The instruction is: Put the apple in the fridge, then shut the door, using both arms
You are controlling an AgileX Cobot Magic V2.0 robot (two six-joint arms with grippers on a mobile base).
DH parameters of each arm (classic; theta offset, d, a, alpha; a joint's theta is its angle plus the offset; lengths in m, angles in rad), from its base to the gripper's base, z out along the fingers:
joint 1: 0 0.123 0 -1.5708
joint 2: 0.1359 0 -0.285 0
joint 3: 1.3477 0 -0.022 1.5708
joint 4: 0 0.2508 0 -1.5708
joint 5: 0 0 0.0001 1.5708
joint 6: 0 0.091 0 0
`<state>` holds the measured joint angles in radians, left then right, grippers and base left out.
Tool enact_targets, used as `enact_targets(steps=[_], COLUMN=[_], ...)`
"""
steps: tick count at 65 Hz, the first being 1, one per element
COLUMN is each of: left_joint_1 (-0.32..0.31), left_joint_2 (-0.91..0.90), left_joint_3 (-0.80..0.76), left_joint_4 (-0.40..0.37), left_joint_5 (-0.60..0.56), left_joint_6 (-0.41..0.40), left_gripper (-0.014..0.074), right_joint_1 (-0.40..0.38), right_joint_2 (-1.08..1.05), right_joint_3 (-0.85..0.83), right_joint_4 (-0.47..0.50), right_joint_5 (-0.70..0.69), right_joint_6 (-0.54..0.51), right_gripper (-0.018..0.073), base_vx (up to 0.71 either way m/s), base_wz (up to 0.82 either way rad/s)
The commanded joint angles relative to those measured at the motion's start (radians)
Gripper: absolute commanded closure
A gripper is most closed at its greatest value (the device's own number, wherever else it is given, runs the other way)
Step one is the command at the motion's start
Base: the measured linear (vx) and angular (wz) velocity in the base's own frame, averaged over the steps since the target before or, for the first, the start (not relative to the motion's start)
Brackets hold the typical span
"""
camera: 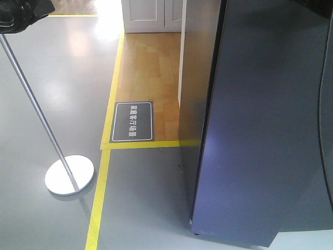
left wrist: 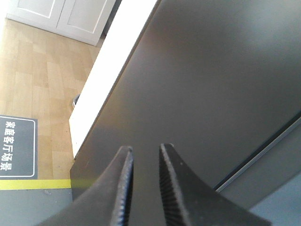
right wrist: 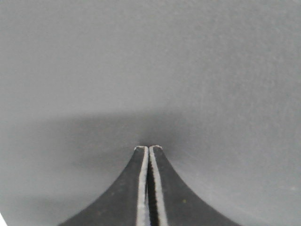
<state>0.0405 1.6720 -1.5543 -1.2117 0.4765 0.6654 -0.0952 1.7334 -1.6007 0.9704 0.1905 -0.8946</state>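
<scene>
1. Grey floor (camera: 47, 94) edged with yellow tape (camera: 101, 192) fills the foreground; on it we see a silver pole (camera: 31, 104) on a round white base (camera: 69, 175).
2. Our left claw (left wrist: 143, 153) hangs with its fingers slightly spread and nothing between them, close to the dark grey door (left wrist: 197, 84).
3. Our right claw (right wrist: 148, 149) is pressed together, empty, its tips at a plain grey surface.
4. Beside the door, the fridge (camera: 195, 78) stands on grey flooring (camera: 148, 73).
5. Beyond lie a black floor sign (camera: 133, 121) and white panelled doors (camera: 151, 15).
6. We find no apple in any view.
</scene>
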Motion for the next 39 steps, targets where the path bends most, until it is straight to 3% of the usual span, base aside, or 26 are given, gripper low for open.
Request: enact_targets(steps=[1, 25, 39], left_joint_1=[0.000, 0.000, 0.000], left_joint_2=[-0.049, -0.049, -0.049], left_joint_3=[-0.032, -0.032, -0.032], left_joint_4=[-0.033, -0.033, -0.034], left_joint_5=[-0.011, -0.004, 0.007], left_joint_6=[-0.007, -0.007, -0.007], left_gripper=[0.0442, 0.0442, 0.0442], right_joint_1=[-0.027, -0.056, -0.066], right_joint_2=[0.082, 0.118, 0.057], right_joint_3=[-0.066, -0.113, -0.113], right_joint_4=[0.000, -0.003, -0.052], right_joint_5=[-0.136, -0.081, 0.083], right_joint_6=[-0.010, -0.014, -0.030], right_gripper=[0.0552, 0.0552, 0.0552], base_vx=[0.00, 0.00, 0.00], base_wz=[-0.01, -0.01, 0.00])
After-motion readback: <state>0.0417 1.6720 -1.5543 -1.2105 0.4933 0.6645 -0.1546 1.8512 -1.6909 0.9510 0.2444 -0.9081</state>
